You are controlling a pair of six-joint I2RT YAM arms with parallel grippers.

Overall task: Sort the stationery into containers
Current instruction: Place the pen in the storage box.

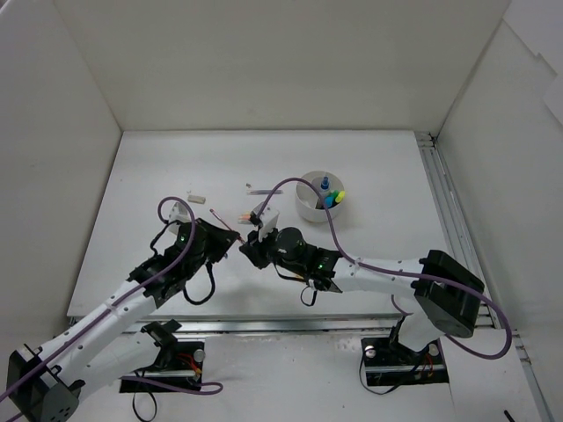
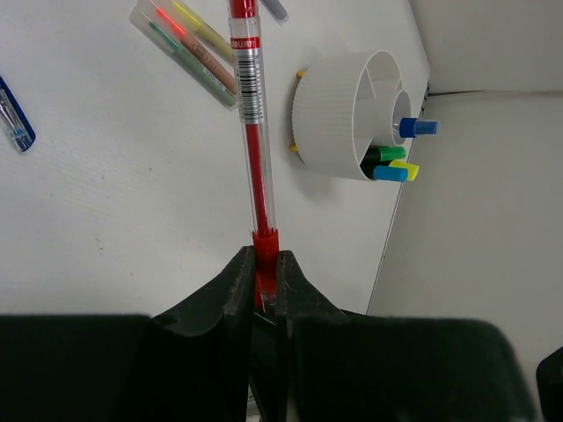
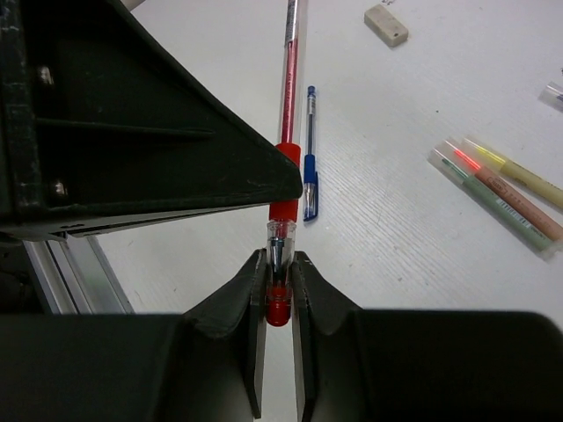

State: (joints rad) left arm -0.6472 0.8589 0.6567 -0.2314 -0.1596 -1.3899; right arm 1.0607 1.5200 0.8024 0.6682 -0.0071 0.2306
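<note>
Left jaws and right jaws clamped near the same end of red pen [image 2: 255, 176], both reaching inward, meeting over table [image 1: 176, 167]

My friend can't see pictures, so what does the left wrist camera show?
The left gripper has its jaws shut on one end of a red pen that points away from the camera. Beyond it are a round white organizer holding capped highlighters, and some pastel markers.
</note>
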